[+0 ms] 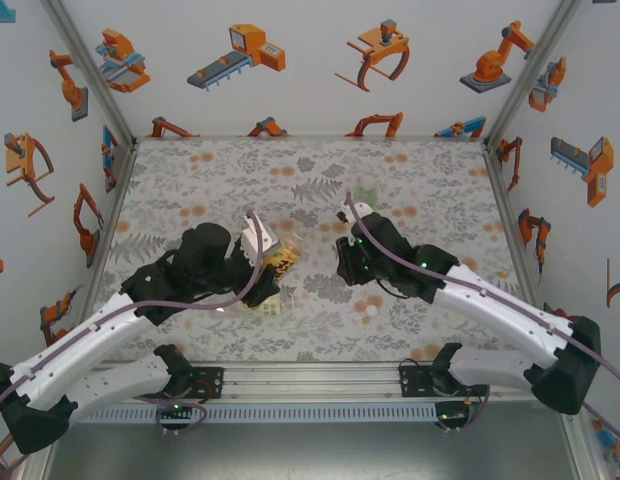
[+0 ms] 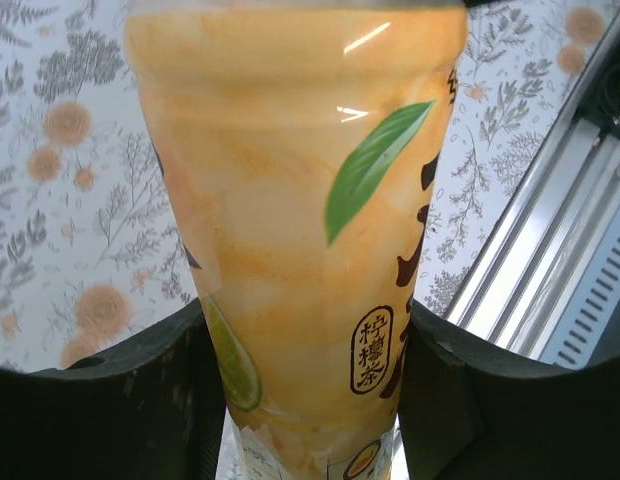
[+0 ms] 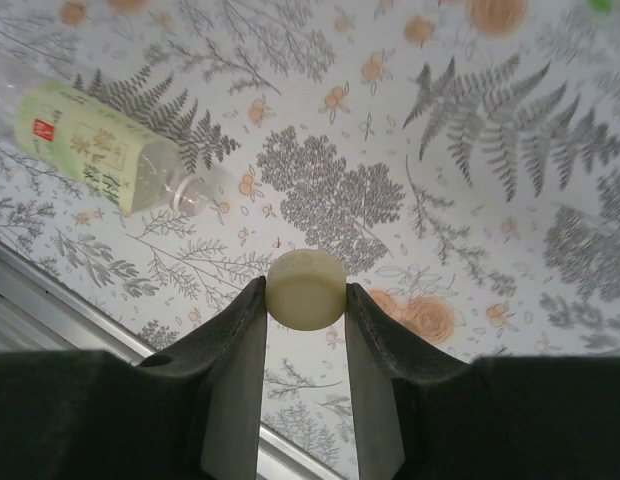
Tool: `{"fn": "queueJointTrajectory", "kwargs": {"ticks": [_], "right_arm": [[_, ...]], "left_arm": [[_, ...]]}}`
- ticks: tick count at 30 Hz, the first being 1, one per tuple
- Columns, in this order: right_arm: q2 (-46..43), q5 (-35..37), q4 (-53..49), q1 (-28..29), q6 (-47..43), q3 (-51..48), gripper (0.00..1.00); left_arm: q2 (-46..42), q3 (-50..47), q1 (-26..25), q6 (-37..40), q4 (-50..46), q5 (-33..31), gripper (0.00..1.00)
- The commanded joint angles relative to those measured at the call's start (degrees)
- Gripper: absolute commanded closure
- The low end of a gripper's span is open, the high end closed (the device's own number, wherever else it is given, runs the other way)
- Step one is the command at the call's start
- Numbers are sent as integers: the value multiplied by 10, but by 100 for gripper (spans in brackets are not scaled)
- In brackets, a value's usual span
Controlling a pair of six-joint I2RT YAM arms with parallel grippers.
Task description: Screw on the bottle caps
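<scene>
My left gripper (image 2: 305, 345) is shut on the yellow-orange bottle (image 2: 290, 200), its dark fingers (image 2: 185, 380) pressing both sides of the lower body. In the top view this bottle (image 1: 283, 262) is held left of centre by the left gripper (image 1: 260, 248). My right gripper (image 3: 306, 300) is shut on a pale white bottle cap (image 3: 306, 289), pinched at the fingertips above the cloth. In the top view the right gripper (image 1: 343, 255) hangs just right of the yellow-orange bottle. A clear bottle with a pale label and a red mark (image 3: 95, 148) lies on its side with an open neck, near the front rail (image 1: 268, 304).
A floral cloth (image 1: 430, 190) covers the table, and a metal rail (image 1: 310, 380) runs along the near edge. A clear bottle with some green (image 1: 368, 195) stands further back at centre right. Printed walls close in the left, right and far sides.
</scene>
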Motion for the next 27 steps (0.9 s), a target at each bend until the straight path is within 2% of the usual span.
{"fn": "queueJointTrajectory", "kwargs": {"ticks": [1,5,10,13,16,27], "right_arm": [[-59,2,-2,3,-71,-5,96],[-123,-26,3,3,-119,0,100],[-179,-151,-5,3,-192,20,100],[-202,-238,4,3,-236,23,100],[-216,-289,36,3,-256,10,100],[-216,-376,39,3,-344,16,100]], "left_arm": [[13,27,-13,74,0,26,100],[27,34,-39,108,-1,35,100],[37,39,-84,166,8,16,100],[47,45,-94,181,2,12,100],[60,49,-100,189,-3,22,100],[58,41,-147,252,-8,7,100]]}}
